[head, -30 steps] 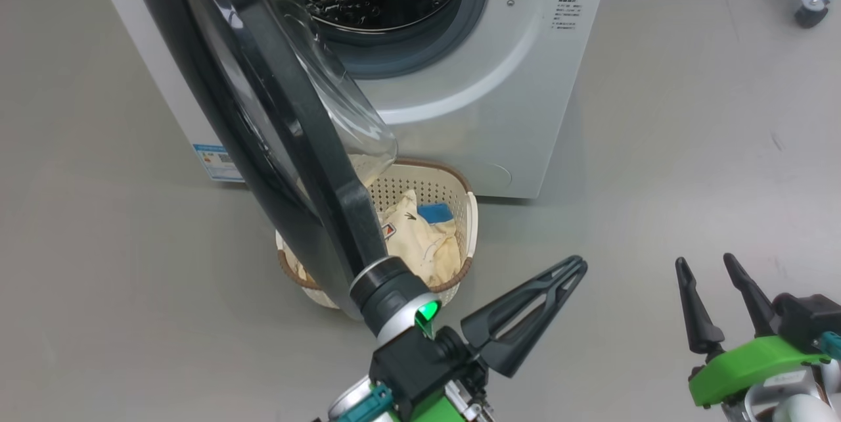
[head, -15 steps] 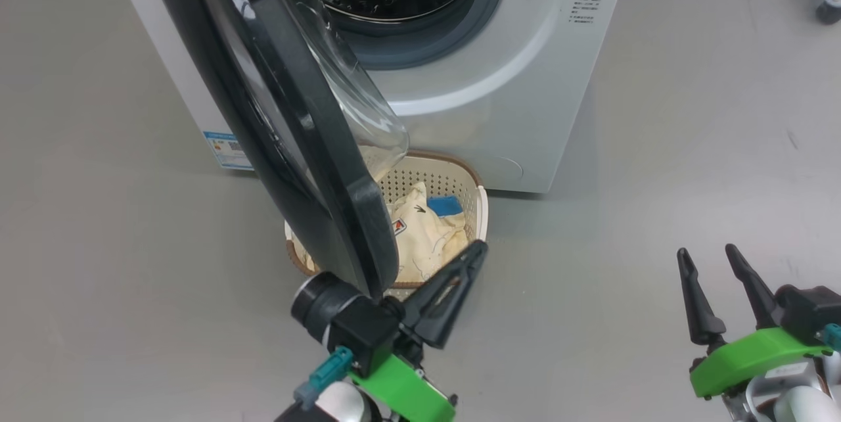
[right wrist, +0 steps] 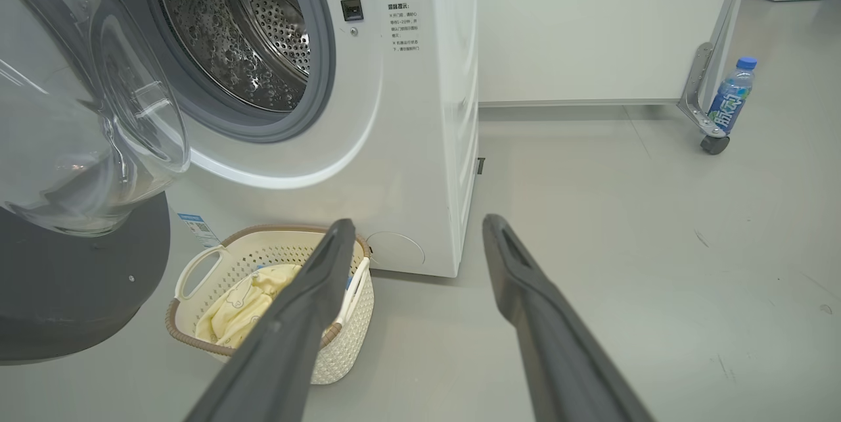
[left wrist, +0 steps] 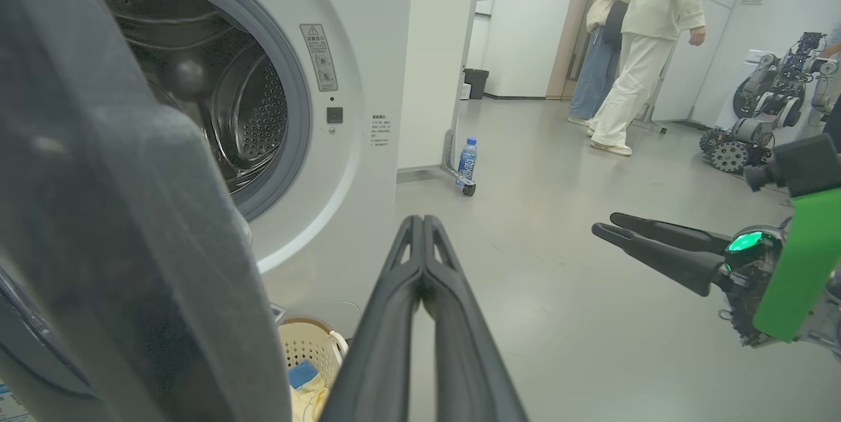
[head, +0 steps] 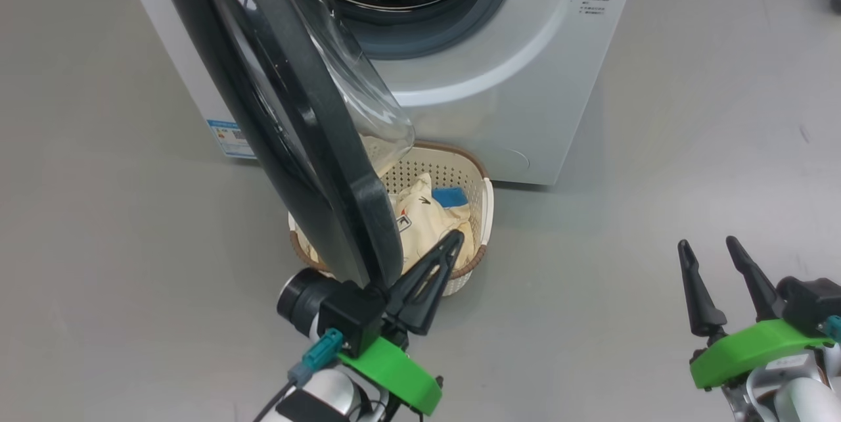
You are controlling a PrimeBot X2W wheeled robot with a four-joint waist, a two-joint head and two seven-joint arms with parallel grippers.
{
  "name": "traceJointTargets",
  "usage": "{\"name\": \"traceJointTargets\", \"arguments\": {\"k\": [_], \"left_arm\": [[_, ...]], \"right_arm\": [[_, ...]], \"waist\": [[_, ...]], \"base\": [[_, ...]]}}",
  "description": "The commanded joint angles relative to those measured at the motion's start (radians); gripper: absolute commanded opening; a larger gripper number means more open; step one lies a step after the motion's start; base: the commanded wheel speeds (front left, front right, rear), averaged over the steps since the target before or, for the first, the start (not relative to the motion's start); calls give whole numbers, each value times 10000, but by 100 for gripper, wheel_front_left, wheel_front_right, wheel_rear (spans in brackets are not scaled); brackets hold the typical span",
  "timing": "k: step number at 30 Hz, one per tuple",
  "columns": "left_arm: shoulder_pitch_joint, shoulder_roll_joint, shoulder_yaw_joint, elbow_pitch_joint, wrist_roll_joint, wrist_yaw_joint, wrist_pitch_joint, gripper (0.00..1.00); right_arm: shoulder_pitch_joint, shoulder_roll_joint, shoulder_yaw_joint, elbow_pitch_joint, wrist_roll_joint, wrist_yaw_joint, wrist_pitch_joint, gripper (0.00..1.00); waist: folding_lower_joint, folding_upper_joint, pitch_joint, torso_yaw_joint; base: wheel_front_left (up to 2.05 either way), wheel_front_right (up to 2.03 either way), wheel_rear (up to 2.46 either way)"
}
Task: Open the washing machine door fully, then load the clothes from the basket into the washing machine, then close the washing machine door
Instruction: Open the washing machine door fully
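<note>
Farther past washing machine [left wrist: 378, 54], people [left wrist: 650, 21], bottle [left wrist: 467, 160]

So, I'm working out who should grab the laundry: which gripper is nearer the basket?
Left. The left gripper, shut, is at the near rim of the basket, beside the washing machine door. The right gripper, open, is well off to the basket's right.

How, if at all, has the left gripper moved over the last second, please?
Yes: shut, the left gripper has swung leftward, from right of the basket to over its near rim, beside the edge of the washing machine door.
</note>
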Motion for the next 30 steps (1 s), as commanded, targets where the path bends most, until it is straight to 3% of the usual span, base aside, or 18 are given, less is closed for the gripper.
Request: {"name": "traceJointTargets", "arguments": {"k": [1, 30], "left_arm": [[-533, -10, 492, -187, -81, 45, -107, 0], [-272, -149, 1073, 625, -102, 203, -108, 0]], "right_arm": [[-389, -300, 207, -263, 73, -4, -136, 100], [-405, -354, 289, -104, 279, -4, -136, 100]], "waist": [[0, 0, 40, 13], [0, 0, 71, 461]], "base": [[0, 0, 0], [0, 0, 0]]}}
